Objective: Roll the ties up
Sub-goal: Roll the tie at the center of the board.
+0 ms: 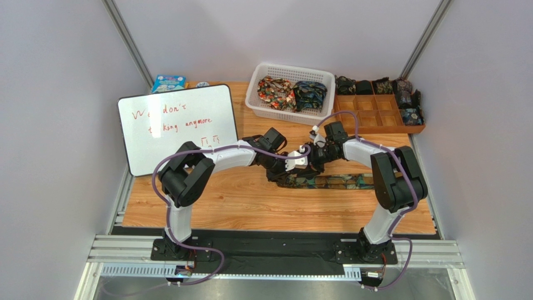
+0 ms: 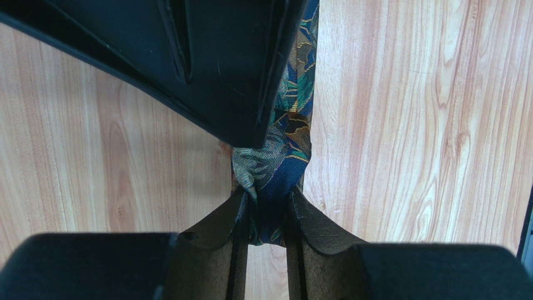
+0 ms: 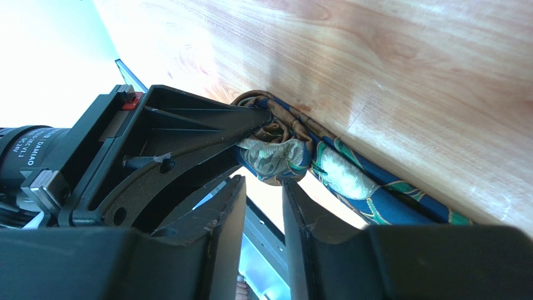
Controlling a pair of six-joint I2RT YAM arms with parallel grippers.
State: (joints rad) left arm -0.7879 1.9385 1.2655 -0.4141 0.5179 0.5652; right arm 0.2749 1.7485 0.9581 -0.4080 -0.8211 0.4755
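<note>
Standing by the rig, I see 1 tie (image 1: 341,181) lying flat on the table (image 1: 250,206), just in front of the basket (image 1: 281,116) and running from below its middle out past its right side. Both arms meet over the tie's end, the one nearest the basket's left half. There the fabric is curled into a small started roll (image 3: 275,153). The left gripper (image 2: 268,199) pinches that bunched end, its 2 fingers drawn in narrow with cloth squeezed between them. The right gripper (image 3: 264,182) sits right at the roll with its fingers a little apart; I see only a bright gap between them and no cloth, so it grips nothing. More loose ties (image 1: 294,94) are heaped inside the basket, and rolled ones (image 1: 406,100) fill the back cells of the wooden tray (image 1: 381,129) to the basket's right. To my eye the tie is light, limp and rather slick. It has no stiffness of its own, so a roll would likely spring loose or go cone-shaped the moment nothing pins it. I judge the best hold is across the width of the roll itself, squeezing its 2 flat sides so the layers stay stacked. The free length can then drag easily over the wood toward it. Gripping only 1 edge would probably skew the turns.
</note>
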